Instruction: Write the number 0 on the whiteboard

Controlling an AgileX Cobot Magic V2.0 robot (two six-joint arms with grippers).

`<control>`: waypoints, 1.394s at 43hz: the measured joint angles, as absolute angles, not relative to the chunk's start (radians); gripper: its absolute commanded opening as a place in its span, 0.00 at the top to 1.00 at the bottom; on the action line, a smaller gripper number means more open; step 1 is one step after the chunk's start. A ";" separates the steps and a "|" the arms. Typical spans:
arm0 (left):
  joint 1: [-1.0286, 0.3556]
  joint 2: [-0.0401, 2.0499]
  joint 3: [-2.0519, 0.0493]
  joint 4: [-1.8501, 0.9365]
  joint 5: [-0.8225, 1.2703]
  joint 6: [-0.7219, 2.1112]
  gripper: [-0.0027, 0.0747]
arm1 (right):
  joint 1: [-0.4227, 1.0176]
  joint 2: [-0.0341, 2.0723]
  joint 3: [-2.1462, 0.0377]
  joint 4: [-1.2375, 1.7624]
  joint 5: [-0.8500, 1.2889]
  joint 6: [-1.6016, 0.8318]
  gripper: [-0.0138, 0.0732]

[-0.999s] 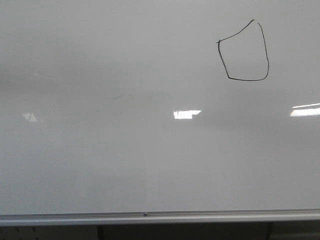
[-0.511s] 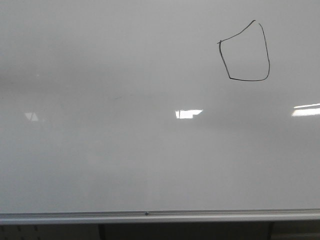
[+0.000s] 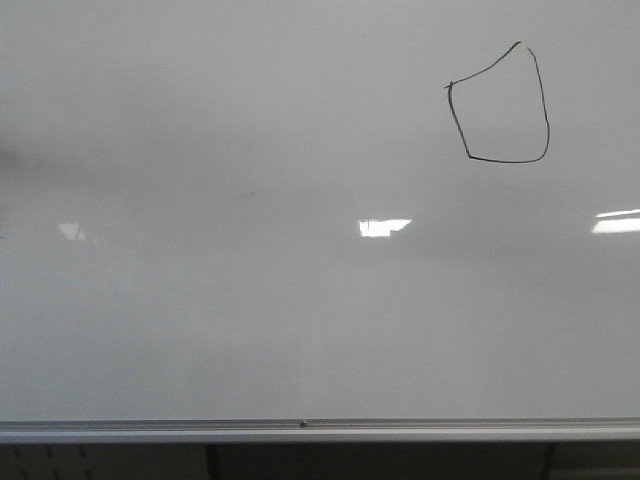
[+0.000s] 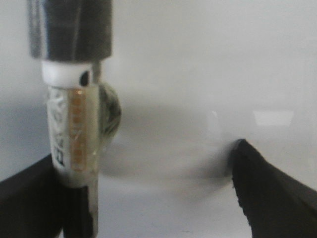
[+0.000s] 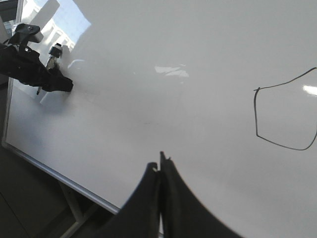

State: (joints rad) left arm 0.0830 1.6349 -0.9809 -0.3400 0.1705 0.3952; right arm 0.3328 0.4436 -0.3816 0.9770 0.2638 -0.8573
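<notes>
At the far left the left gripper (image 4: 146,153) has its fingers spread wide, with the marker (image 4: 74,124) lying against one finger only. What fixes it there I cannot tell, so the first risk is a loose marker that tips or drops if pressed hard. In the right wrist view that arm (image 5: 29,64) sits close to the side edge (image 5: 7,104) of the whiteboard (image 3: 300,300). A drift further out would carry the tip off the board, so inward is the safe direction. The tip's contact with the board is not clear, and if it is touching, any sideways move would leave a stray line. The middle of the board is bare apart from a reflection (image 3: 384,227) and gives plenty of room. The metal strip (image 3: 300,430) bounds it below. At the upper right is the 0 (image 3: 497,100), a not quite closed, lopsided loop near the top and right limits of the front view. Going over it risks doubling the line or smudging wet ink. The right gripper (image 5: 159,168) is closed on nothing, apart from the 0.
</notes>
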 measured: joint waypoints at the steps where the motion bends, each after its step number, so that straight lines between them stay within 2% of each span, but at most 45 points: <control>1: 0.083 1.633 -0.981 -0.340 0.173 0.395 0.18 | 0.333 0.444 -0.382 0.977 0.264 -0.857 0.91; 11: 0.076 1.596 -0.981 -0.345 0.186 0.393 0.18 | 0.333 0.444 -0.382 0.977 0.278 -0.857 0.91; 23: 0.074 1.459 -0.983 -0.353 0.235 0.389 0.18 | 0.333 0.444 -0.382 0.977 0.283 -0.857 0.91; 34: 0.074 1.436 -0.983 -0.341 0.238 0.389 0.18 | 0.333 0.444 -0.382 0.977 0.283 -0.857 0.91; 40: 0.074 1.371 -0.983 -0.328 0.254 0.389 0.21 | 0.333 0.444 -0.382 0.977 0.283 -0.857 0.91; 45: 0.074 1.288 -0.983 -0.326 0.289 0.389 0.34 | 0.333 0.444 -0.382 0.977 0.283 -0.857 0.91; 52: 0.074 1.156 -0.983 -0.322 0.410 0.389 0.61 | 0.333 0.444 -0.382 0.977 0.275 -0.857 0.91; 53: 0.074 1.134 -0.983 -0.322 0.437 0.389 0.68 | 0.333 0.444 -0.382 0.977 0.272 -0.857 0.91; 60: 0.074 1.021 -0.983 -0.322 0.570 0.389 0.99 | 0.333 0.444 -0.382 0.977 0.246 -0.857 0.91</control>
